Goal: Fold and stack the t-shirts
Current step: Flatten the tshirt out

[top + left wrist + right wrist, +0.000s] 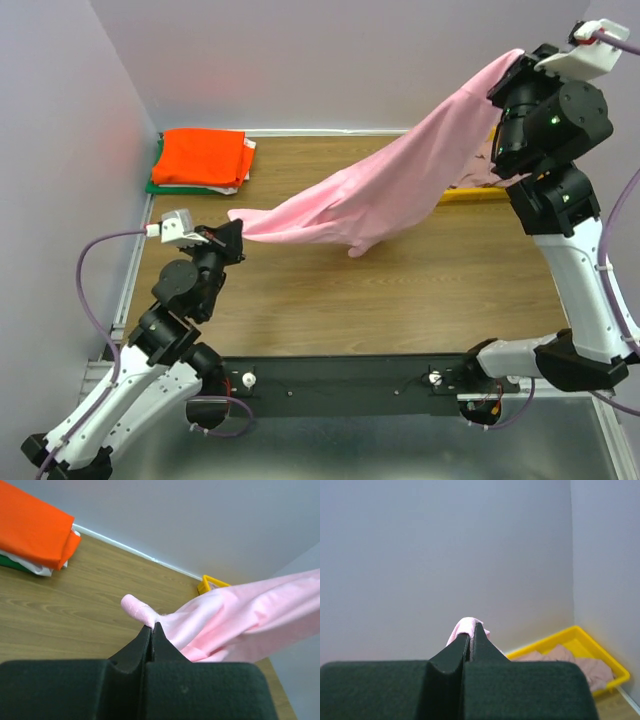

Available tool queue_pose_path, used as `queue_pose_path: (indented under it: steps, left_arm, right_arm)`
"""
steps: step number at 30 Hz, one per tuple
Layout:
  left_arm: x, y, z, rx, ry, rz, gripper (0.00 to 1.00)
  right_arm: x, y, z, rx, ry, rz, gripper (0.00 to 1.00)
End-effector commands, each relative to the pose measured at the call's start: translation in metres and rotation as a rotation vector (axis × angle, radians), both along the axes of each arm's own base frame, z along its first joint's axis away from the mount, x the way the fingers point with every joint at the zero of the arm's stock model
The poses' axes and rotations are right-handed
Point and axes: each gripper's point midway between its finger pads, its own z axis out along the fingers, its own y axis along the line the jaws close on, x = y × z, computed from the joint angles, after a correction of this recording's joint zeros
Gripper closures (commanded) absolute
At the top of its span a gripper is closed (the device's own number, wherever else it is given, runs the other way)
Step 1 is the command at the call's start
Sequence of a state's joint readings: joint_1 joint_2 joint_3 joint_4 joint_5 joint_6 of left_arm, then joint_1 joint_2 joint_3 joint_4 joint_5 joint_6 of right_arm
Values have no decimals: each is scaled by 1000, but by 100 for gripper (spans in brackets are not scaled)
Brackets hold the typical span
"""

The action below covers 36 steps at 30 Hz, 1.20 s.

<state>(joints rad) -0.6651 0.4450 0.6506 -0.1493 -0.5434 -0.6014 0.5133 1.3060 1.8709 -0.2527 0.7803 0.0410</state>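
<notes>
I am pinching the light pink t-shirt [400, 190] with both pincers, so it is hanging as a slanted sheet above the wooden table [450, 290]. My left gripper [151, 629] is clamped tight on one bunched corner, low at the near left. My right gripper [471, 630] is clamped on another corner, raised high at the far right. I am holding them well apart, I judge, to stretch the cloth for laying flat and folding, though the middle is sagging and one flap is dangling down. The folded stack [200, 157], orange on top with green beneath, is sitting in the far left corner, where this shirt likely belongs. A dusty mauve shirt [590, 669] is lying in the yellow tray [545, 644] at the far right
</notes>
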Motion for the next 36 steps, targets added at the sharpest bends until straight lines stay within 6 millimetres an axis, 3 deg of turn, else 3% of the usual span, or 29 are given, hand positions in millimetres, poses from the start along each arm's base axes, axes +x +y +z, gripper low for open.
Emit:
queue_pose_path:
  steps: [1,2,4,5,6,9,11,14,15,16,18,21,24,30,33,36]
  left_arm:
    - [19,-22,-30,8,47,-32,100]
    - [24,-28,-32,11,51,-40,100]
    - [39,-35,-47,41,99,-21,100]
    - [45,-34,-44,48,103,-1,100]
    - [50,-37,-49,74,119,1,100]
    - [55,-42,-38,103,81,-18,100]
    - [54,-45,-31,113,53,-38,100]
    - [49,-45,-23,120,23,-60,100]
    - [48,-45,-23,120,21,-67,100]
    - [47,-45,-21,118,15,-72,100]
    - [41,-46,-17,109,-2,-94,100]
    - [33,-44,-14,97,-16,-112,100]
    - [20,-32,0,68,-54,-97,100]
    - [-8,12,33,50,-130,11,100]
    - [-25,30,52,18,-189,36,100]
    - [-30,34,55,-3,-208,41,100]
  right_arm:
    - [38,28,12,-74,-39,45,100]
    - [65,45,4,-99,-20,63,100]
    - [93,54,-5,-130,2,63,100]
    - [125,61,-24,-151,40,48,100]
    - [137,64,-30,-155,49,42,100]
    - [162,72,-55,-176,95,31,100]
    - [162,75,-61,-165,101,54,100]
    - [146,74,-60,-157,99,92,100]
    - [149,75,-69,-166,119,93,100]
    - [135,69,-56,-155,94,97,100]
    - [124,68,-53,-153,87,125,100]
    - [90,59,-37,-134,47,162,100]
    - [57,47,-17,-96,-8,185,100]
    - [-1,14,28,-55,-126,155,100]
    - [-21,1,45,-59,-165,129,100]
    - [-25,-2,53,-60,-184,126,100]
